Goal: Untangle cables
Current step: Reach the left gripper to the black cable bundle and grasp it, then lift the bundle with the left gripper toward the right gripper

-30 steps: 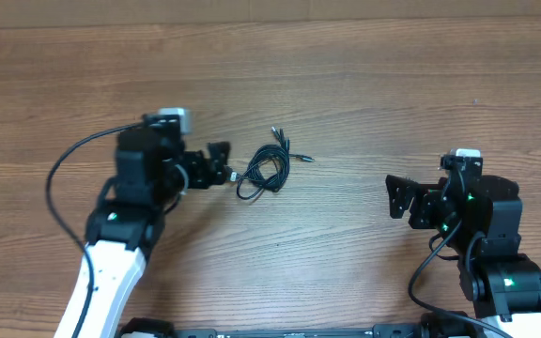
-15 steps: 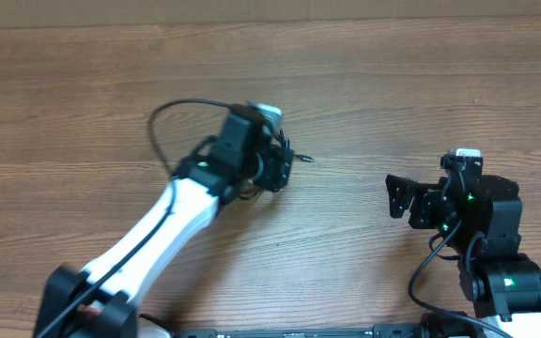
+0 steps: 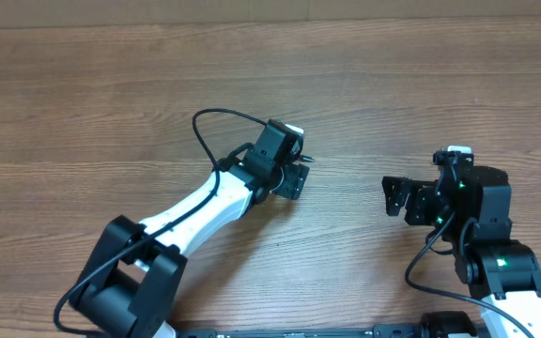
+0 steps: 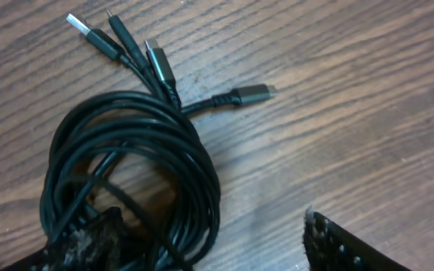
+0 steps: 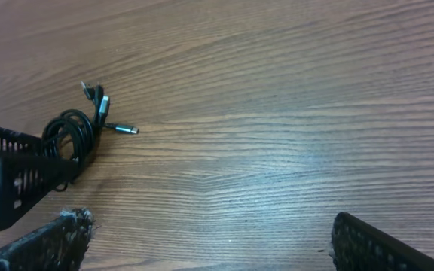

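**Listener:** What has just changed, and where are the cables?

**Arm:** My left gripper has swung in from the left side of the brown wood-grain table. It now hangs directly over the cables, a loose coil of thin black rubbery cords lying flat on the wood. From overhead, my wrist hides nearly all of the coil, and only one plug tip shows past it.

**Listener:** How do the left jaws stand?

**Arm:** They are apart, though narrower than a moment ago. One dark fingertip sits on or just over the coil's near edge, and I cannot tell which. The other is clear of the coil, over bare wood. The coil's nearest strands lie between the two, and nothing is pinched yet. Four small plugs, some silver-tipped, fan out beyond the coil's far side, away from my fingertips.

**Listener:** And the right side?

**Arm:** My right gripper has stayed where it was, with its jaws wide apart and empty. The coil lies far ahead of them and off to one side.

**Listener:** What does this mean for the job?

**Arm:** I judge that the approach is over and a first grasp is beginning. The loops overlap, so the untangling itself is not yet begun. Closing here would probably catch several strands at once.
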Controlling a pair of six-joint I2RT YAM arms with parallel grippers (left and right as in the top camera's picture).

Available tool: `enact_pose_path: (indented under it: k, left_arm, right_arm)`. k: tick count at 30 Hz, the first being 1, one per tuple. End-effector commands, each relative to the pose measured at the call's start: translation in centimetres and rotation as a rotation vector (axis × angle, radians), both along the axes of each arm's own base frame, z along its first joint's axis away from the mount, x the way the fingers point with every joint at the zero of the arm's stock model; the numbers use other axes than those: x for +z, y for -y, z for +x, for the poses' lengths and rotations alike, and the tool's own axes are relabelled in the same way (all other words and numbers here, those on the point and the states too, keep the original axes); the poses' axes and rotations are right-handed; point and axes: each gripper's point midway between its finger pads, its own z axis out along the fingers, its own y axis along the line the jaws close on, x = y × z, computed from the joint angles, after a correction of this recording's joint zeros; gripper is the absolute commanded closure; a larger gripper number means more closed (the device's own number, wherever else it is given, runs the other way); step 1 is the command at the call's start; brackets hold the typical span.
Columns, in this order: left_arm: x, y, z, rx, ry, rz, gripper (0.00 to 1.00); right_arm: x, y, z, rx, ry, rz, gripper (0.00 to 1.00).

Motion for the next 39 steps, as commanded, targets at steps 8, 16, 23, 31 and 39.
enact_pose_path:
  k: [8, 16, 23, 31, 39]
  left_arm:
    - [-2.1, 0.7, 1.6, 0.024, 0.019, 0.005, 0.31]
    - [-2.7, 2.1, 1.9, 0.015, 0.054, -0.005, 0.41]
    - [-4.4, 2.1, 2.0, 0.071, 0.036, 0.003, 0.46]
    - [-3.7, 2.7, 2.4, 0.064, 0.052, -0.011, 0.96]
    - [3.5, 5.0, 3.4, 0.015, 0.121, -0.187, 0.96]
  right_arm:
    - [1.3, -0.2, 0.3, 0.007, 0.030, 0.017, 0.00]
    - [1.3, -0.3, 0.3, 0.010, 0.030, 0.020, 0.00]
    - [1.5, -1.4, 0.1, 0.057, 0.028, 0.065, 0.00]
    - [1.5, -1.5, 0.1, 0.062, 0.027, 0.070, 0.00]
    - [1.6, -2.0, 0.0, 0.083, 0.026, 0.089, 0.00]
